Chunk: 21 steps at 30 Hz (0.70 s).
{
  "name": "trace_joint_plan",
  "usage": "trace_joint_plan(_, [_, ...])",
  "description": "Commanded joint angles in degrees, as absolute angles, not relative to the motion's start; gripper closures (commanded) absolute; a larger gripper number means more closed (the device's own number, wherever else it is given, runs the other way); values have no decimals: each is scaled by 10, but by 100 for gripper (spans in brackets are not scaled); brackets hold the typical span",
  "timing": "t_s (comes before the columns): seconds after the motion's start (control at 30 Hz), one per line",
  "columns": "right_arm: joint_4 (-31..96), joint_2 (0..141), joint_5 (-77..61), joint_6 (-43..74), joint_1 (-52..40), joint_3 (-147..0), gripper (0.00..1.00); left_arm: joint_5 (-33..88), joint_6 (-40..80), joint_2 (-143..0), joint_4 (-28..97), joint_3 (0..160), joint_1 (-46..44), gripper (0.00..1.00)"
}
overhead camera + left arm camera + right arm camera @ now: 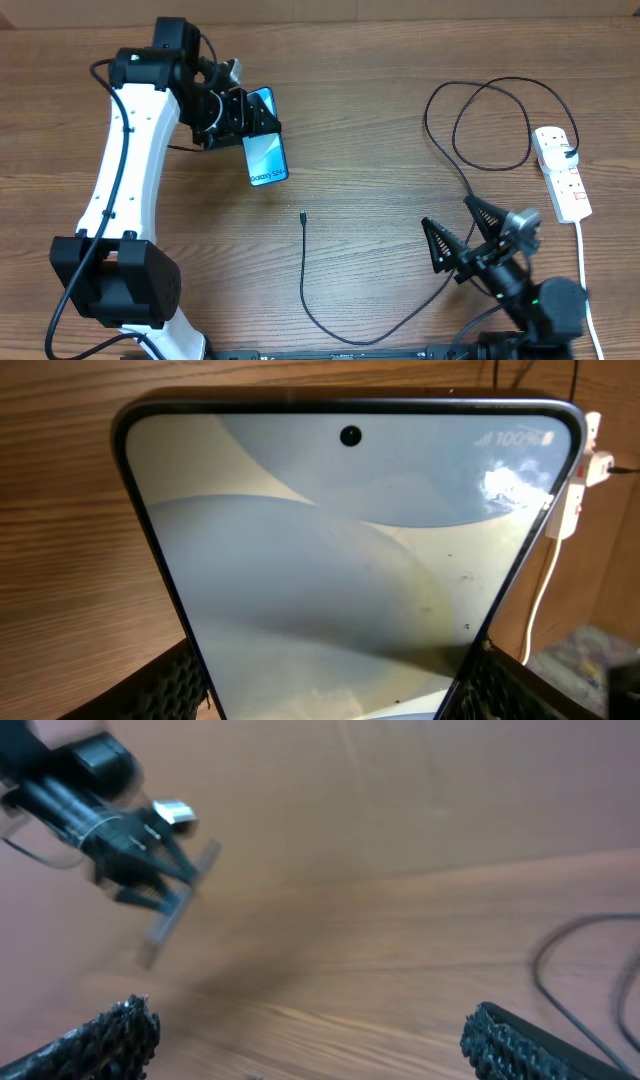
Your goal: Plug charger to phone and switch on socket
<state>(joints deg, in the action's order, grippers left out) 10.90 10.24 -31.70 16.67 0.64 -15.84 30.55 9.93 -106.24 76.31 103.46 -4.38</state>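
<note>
My left gripper (243, 118) is shut on the phone (266, 148), a slim handset with a light blue screen, and holds it above the table at the upper left. The phone's screen fills the left wrist view (350, 560) between the two fingers. The charger (340, 320), a thin black cable, runs from its plug tip (302, 215) at mid-table, loops along the front edge and curls up to the socket (561, 172), a white power strip at the right. My right gripper (462, 237) is open and empty, right of the plug tip; its view is blurred.
The power strip's white cord (586, 280) runs down the right edge toward the front. The socket also shows small in the left wrist view (585, 470). The left arm and phone appear blurred in the right wrist view (140, 850).
</note>
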Motion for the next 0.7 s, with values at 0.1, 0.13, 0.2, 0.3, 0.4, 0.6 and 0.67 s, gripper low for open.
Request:
trace_joint_plan(0.1, [242, 300, -408, 190, 3, -398, 0, 332, 105, -1047, 762, 1047, -77, 31])
trace_joint_plan(0.13, [276, 339, -420, 186, 3, -438, 0, 333, 105, -1047, 761, 1047, -81, 31])
trace_joint_plan(0.2, [330, 408, -441, 173, 3, -503, 0, 333, 110, -1047, 760, 1047, -89, 31])
trace_joint_plan(0.3, [350, 490, -490, 174, 3, -554, 0, 333, 114, -1047, 761, 1047, -98, 30])
trace_joint_plan(0.4, [321, 552, -585, 173, 2, -559, 0, 333, 114, -1047, 765, 1047, -107, 29])
trace_joint_plan(0.6, [314, 667, -601, 178, -41, -559, 0, 348, 114, -1047, 764, 1047, -128, 28])
trace_joint_plan(0.67, [298, 703, -601, 164, -68, -559, 0, 344, 113, -1047, 761, 1047, -133, 28])
